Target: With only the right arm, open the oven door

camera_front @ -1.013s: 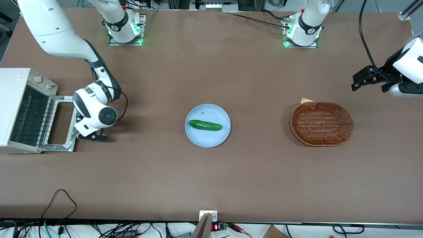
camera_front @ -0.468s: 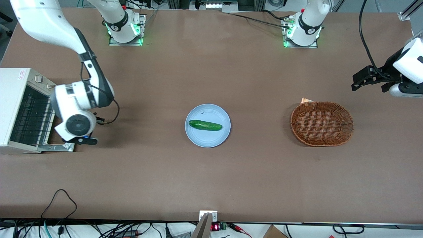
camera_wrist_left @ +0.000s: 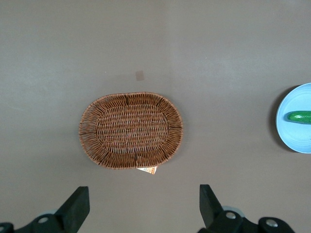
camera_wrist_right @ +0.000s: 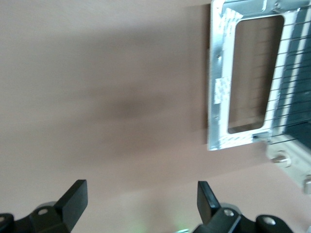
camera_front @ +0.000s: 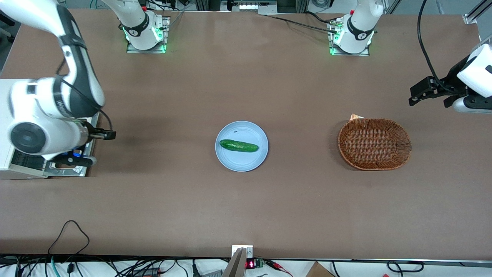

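The cream-white oven (camera_front: 21, 173) stands at the working arm's end of the table, mostly hidden under the right arm (camera_front: 42, 115). The oven door (camera_front: 78, 171) lies folded down flat on the table, its silver frame (camera_wrist_right: 218, 97) and window opening showing, with the wire rack (camera_wrist_right: 296, 73) exposed inside. My gripper (camera_front: 100, 134) hangs raised over the door's free edge and touches nothing. In the right wrist view the gripper (camera_wrist_right: 141, 204) is open, with only bare table between its black fingers (camera_wrist_right: 73, 199).
A blue plate (camera_front: 241, 161) with a cucumber (camera_front: 238, 146) sits mid-table. A wicker basket (camera_front: 374, 144) lies toward the parked arm's end. Cables (camera_front: 69, 231) trail at the table edge nearest the front camera.
The right arm has lifted and swung from beside the door's free edge to over the door and oven. The door stays flat open.
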